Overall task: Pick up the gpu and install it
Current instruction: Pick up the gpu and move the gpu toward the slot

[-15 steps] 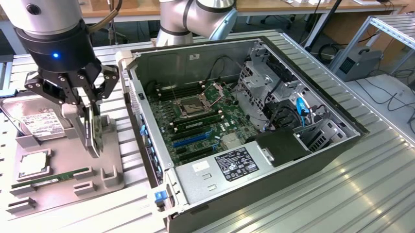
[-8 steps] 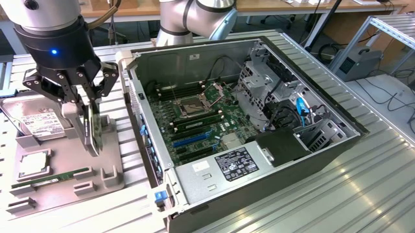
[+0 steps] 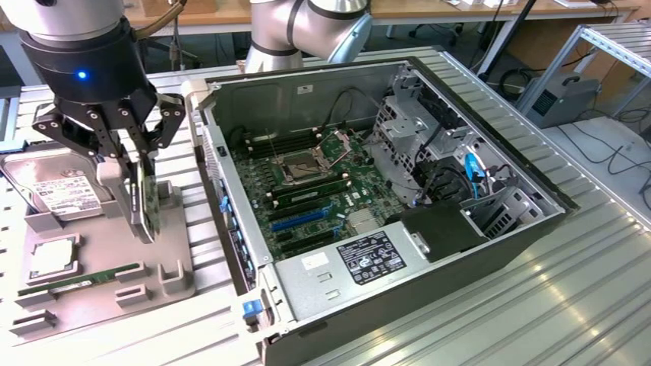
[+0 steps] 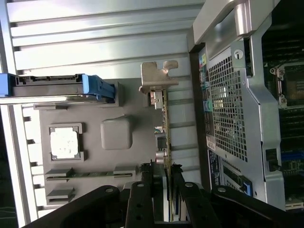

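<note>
— What sits around you on the desk [image 3: 569,305]?
— The open computer case [image 3: 295,95], its side wall between you and the motherboard [image 3: 305,191]. Beside it is the grey tray [image 3: 194,244] with hard drive [image 3: 61,194], processor [image 3: 53,258] and memory stick [image 3: 87,280].
— And the gpu [image 4: 165,123]?
— Edge-on over the tray, your gripper [image 4: 164,173] fingers [image 4: 142,187] pinching it.
</note>
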Motion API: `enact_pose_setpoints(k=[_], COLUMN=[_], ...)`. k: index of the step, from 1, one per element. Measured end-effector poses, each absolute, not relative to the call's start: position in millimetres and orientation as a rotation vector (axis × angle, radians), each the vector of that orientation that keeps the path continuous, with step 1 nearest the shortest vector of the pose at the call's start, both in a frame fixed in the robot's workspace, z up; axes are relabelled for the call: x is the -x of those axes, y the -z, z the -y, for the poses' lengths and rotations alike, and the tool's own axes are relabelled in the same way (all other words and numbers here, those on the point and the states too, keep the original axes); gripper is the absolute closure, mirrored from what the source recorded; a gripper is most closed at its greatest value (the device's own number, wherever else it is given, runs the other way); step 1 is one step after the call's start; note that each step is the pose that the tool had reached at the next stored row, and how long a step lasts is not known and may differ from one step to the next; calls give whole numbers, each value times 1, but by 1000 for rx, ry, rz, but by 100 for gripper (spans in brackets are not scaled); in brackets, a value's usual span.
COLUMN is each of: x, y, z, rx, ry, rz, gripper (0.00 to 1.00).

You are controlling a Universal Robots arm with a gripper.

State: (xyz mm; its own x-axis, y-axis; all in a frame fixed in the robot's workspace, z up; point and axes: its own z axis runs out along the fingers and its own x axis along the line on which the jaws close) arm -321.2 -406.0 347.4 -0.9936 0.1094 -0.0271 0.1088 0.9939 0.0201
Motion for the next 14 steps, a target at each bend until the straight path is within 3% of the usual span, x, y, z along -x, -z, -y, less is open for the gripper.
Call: enact_pose_setpoints(k=[14], x=[321], y=[-358], z=[406], rx=[-170], ry=[-29], rz=[-3109], gripper=[73])
